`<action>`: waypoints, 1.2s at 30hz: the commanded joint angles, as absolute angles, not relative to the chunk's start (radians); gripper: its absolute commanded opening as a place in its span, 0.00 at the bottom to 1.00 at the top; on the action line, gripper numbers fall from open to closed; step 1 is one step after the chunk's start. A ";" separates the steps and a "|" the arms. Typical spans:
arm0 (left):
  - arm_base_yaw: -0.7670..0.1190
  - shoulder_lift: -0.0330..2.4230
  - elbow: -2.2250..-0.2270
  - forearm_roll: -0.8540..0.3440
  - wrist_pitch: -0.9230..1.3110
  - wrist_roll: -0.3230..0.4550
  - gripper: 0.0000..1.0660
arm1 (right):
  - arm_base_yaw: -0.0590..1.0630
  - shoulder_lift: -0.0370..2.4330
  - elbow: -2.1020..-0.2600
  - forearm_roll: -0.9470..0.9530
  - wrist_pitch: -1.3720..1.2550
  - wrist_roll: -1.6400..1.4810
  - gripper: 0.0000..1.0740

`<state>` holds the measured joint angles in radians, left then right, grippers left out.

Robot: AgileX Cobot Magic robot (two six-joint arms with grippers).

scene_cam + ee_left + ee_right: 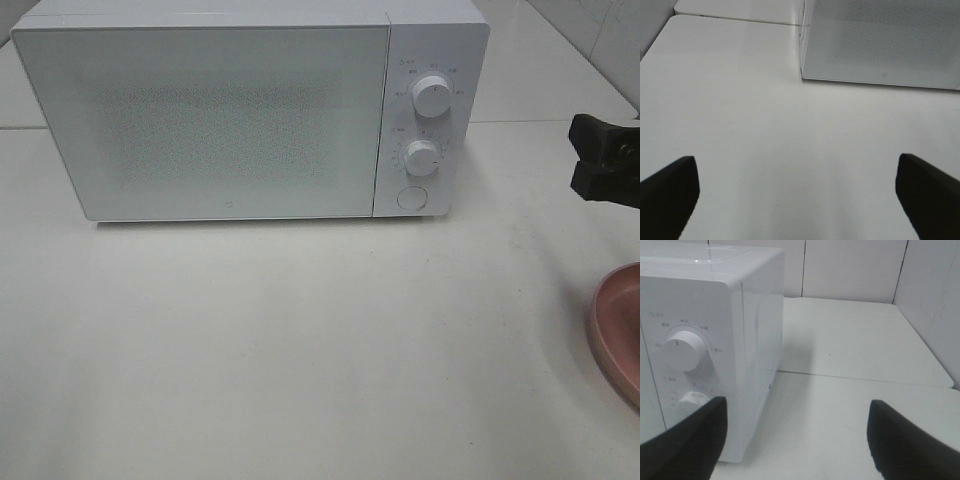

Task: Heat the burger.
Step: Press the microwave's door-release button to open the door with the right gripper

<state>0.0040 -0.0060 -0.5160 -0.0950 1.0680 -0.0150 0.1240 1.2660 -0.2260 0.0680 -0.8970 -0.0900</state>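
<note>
Left claw [796,165] and right claw [797,407] gape wide — empty, touching nothing.

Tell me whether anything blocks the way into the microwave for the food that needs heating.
Yes: the microwave door is shut, covering the front beside the knobs, so nothing can go in until it opens. The burger is not in view; only part of a pink plate shows at the right edge of the high view.

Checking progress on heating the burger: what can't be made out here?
Microwave door: shut and patterned in exterior high view, hiding the inside; no burger visible anywhere.
Pink plate: cut by that view's right edge, contents unknown.
Labels around upper dial: too small to read.
</note>
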 commanded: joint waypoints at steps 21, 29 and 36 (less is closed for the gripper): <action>0.007 -0.029 -0.516 -0.098 1.068 -0.015 0.94 | 0.688 1.600 -0.218 0.680 -1.268 -0.245 0.70; 0.007 -0.029 -0.516 -0.098 1.068 -0.015 0.94 | 0.830 1.655 -0.244 0.818 -1.300 -0.245 0.70; 0.007 -0.029 -0.516 -0.098 1.068 -0.015 0.94 | 0.833 1.655 -0.265 0.821 -1.290 -0.244 0.70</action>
